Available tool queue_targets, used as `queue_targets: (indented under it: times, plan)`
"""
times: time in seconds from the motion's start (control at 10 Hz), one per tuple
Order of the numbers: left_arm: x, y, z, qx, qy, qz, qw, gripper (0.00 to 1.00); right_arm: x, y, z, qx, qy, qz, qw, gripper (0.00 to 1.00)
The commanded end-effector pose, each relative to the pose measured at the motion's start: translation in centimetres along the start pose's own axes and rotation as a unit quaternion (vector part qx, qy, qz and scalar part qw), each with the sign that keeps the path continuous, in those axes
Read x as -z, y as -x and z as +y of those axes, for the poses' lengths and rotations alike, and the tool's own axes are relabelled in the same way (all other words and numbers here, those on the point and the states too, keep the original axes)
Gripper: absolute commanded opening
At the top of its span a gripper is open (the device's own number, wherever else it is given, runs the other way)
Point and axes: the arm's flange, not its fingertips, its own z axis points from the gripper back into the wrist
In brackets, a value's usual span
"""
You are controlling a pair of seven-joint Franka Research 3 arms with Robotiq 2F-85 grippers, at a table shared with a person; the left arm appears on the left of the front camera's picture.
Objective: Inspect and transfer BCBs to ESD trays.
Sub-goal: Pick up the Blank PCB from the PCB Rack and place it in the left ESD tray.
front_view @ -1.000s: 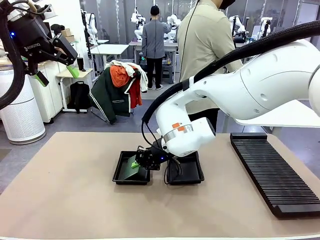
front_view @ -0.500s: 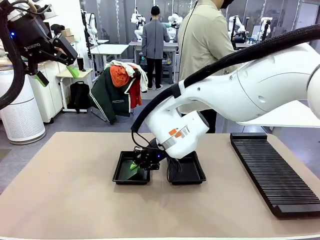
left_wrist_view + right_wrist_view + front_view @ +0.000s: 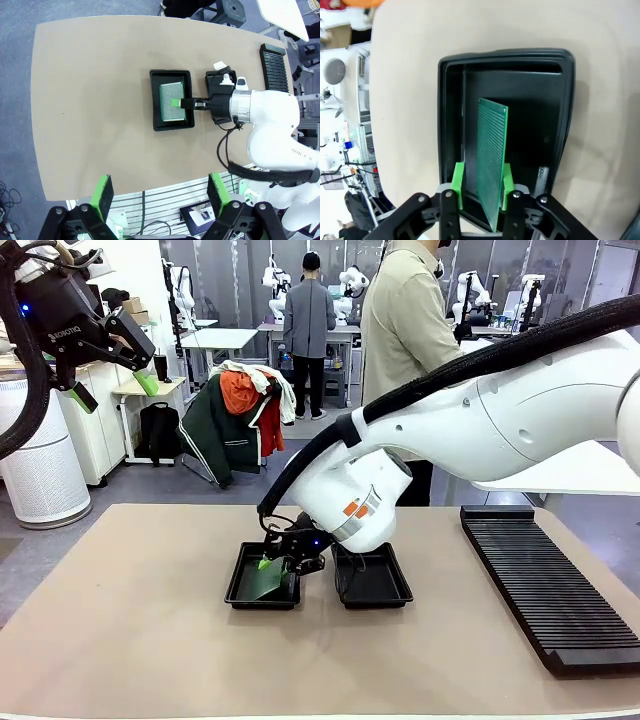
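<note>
A green dotted BCB (image 3: 268, 583) (image 3: 170, 109) (image 3: 492, 135) rests in the left of two black ESD trays (image 3: 238, 592) (image 3: 170, 125) (image 3: 505, 54), leaning at a slant. My right gripper (image 3: 270, 565) (image 3: 176, 102) (image 3: 482, 186) reaches low into that tray. Its green pads (image 3: 458, 182) stand apart on either side of the board's near edge, with a gap showing, so it is open. The second ESD tray (image 3: 388, 597) (image 3: 216, 75) sits just right of the first, partly under my right wrist. Raised high at the far left, my left gripper (image 3: 115, 390) (image 3: 160, 195) is open and holds nothing.
A long black ribbed rack (image 3: 545, 580) (image 3: 274, 67) lies along the table's right side. A person (image 3: 405, 330) in a beige jacket stands at the far edge, behind my right arm. Bare tan table surface (image 3: 130, 620) spreads left of and in front of the trays.
My right arm has shifted slightly left over the left tray and its jaws have spread apart. The board has sunk lower into the tray. The left arm has stayed still.
</note>
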Motion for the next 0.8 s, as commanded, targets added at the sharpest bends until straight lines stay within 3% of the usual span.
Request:
queue_targets:
  times: [0.0,0.1,0.2,0.3,0.4,0.7]
  plan:
    - [0.1,0.2,0.0,-0.001,0.003,0.000,1.000,1.00,-1.6,-0.6,3.1,-0.012,0.054,-0.005,0.998,0.54]
    - [0.1,0.2,0.0,-0.001,0.003,0.000,1.000,1.00,-2.2,-0.8,4.0,-0.019,0.082,-0.007,0.996,0.54]
    - [0.1,0.2,0.0,-0.001,0.003,0.000,1.000,1.00,-3.0,-0.9,4.9,-0.026,0.110,-0.007,0.994,0.72]
    - [0.1,0.2,0.0,-0.001,0.003,0.000,1.000,1.00,-4.1,-1.0,5.9,-0.033,0.145,-0.003,0.989,0.74]
    - [0.1,0.2,0.0,-0.001,0.003,0.000,1.000,1.00,-5.1,-1.0,6.8,-0.038,0.172,-0.001,0.984,0.91]
    - [0.1,0.2,0.0,-0.001,0.003,0.000,1.000,1.00,-8.6,-0.7,8.9,-0.059,0.233,0.008,0.971,1.00]
